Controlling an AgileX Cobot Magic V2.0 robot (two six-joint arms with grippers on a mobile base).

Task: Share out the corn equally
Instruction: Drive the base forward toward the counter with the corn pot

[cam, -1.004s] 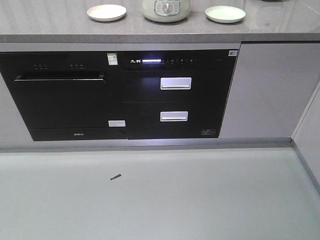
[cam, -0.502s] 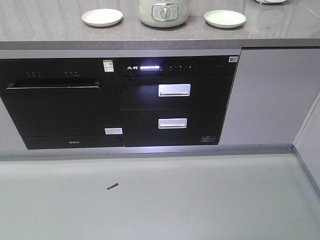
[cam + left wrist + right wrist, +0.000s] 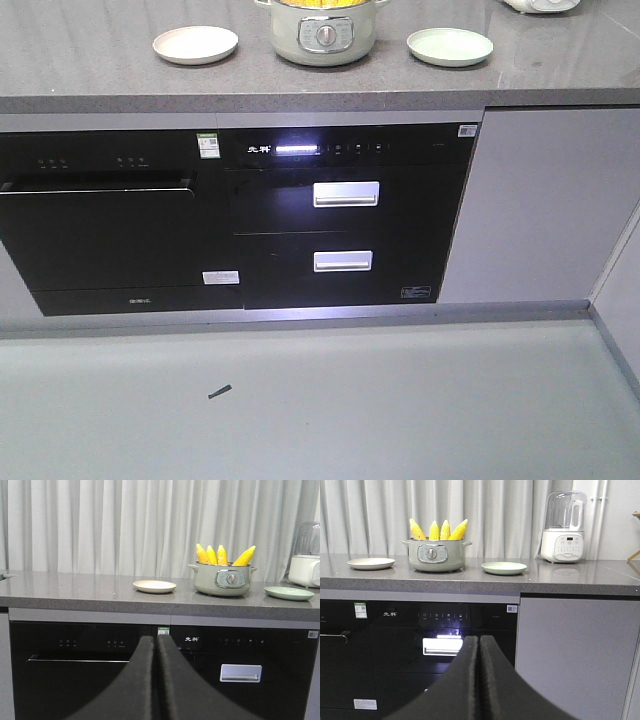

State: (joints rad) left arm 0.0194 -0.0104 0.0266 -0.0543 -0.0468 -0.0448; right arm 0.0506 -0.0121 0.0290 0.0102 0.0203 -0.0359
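Observation:
Several yellow corn cobs (image 3: 222,555) stand upright in a pale green electric pot (image 3: 222,580) on the grey counter. The right wrist view has the same corn (image 3: 439,530) in the pot (image 3: 436,556). In the front view only the pot (image 3: 322,30) and a strip of corn (image 3: 322,3) show at the top edge. A cream plate (image 3: 154,586) lies left of the pot and a green plate (image 3: 289,593) right of it. My left gripper (image 3: 155,640) is shut and empty, well below and short of the counter. My right gripper (image 3: 478,640) is also shut and empty.
Below the counter (image 3: 90,70) are a black dishwasher (image 3: 110,235) and a black drawer unit (image 3: 345,225) with lit panel. A white blender (image 3: 563,527) stands at the counter's right. A small dark scrap (image 3: 219,391) lies on the grey floor. Curtains hang behind.
The front view has shifted: counter and cabinets slid down in the frame, and the pot's top with corn now shows. The plates sit lower in view.

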